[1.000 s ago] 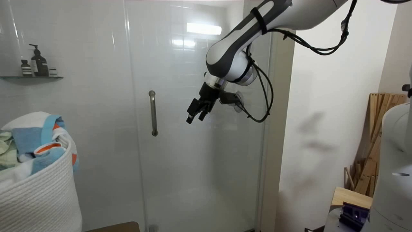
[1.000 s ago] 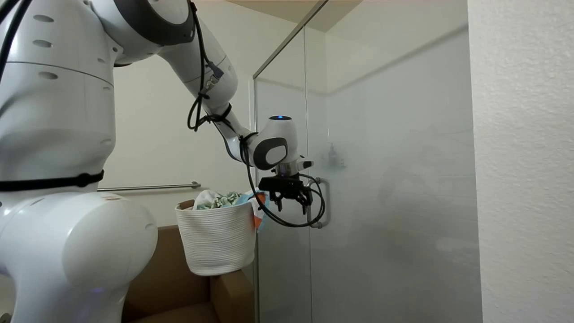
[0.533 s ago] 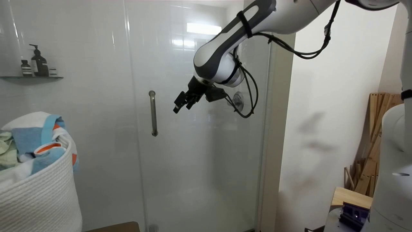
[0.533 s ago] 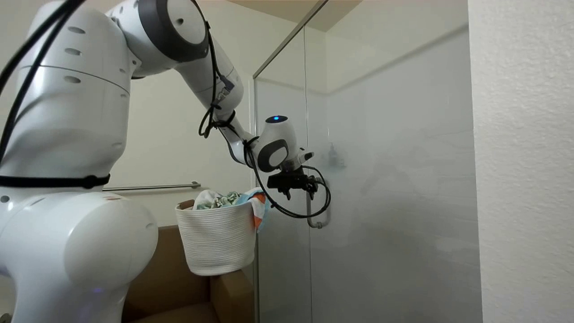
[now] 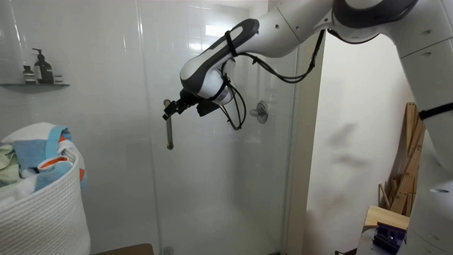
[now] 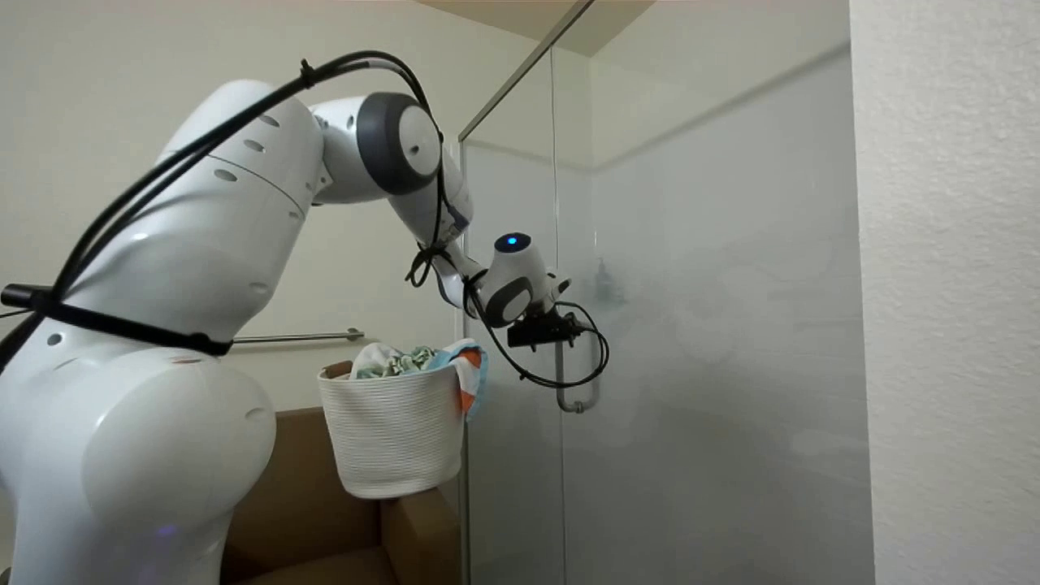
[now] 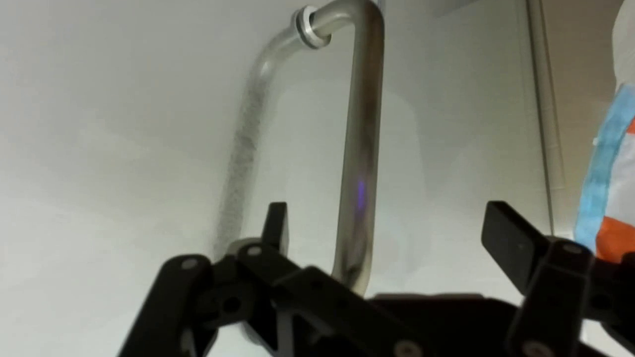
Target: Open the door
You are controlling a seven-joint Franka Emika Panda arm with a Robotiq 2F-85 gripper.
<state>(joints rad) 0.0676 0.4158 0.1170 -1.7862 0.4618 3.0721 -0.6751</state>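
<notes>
The clear glass shower door (image 5: 219,184) is shut in both exterior views (image 6: 707,439). Its vertical silver bar handle (image 5: 169,134) is near the seam with the fixed panel; it also shows in an exterior view (image 6: 561,375), partly behind cables. My gripper (image 5: 172,112) is open, over the upper part of the handle in that view. It also shows in an exterior view (image 6: 552,343). In the wrist view the bar (image 7: 362,139) runs between the open fingers (image 7: 390,230), nearer the left one, touching neither. Its lower end is hidden behind the gripper. Depth between fingertips and bar is unclear.
The fixed glass panel (image 6: 512,479) adjoins the handle side. A white basket (image 6: 398,439) with towels stands on a brown sofa (image 6: 284,487) near that panel. A towel edge (image 7: 612,183) shows beside the right finger. A white wall (image 6: 942,284) borders the door's far side.
The arm has reached forward and the gripper has moved toward the handle, from the door's middle to over the bar's upper part. The door and handle have not moved.
</notes>
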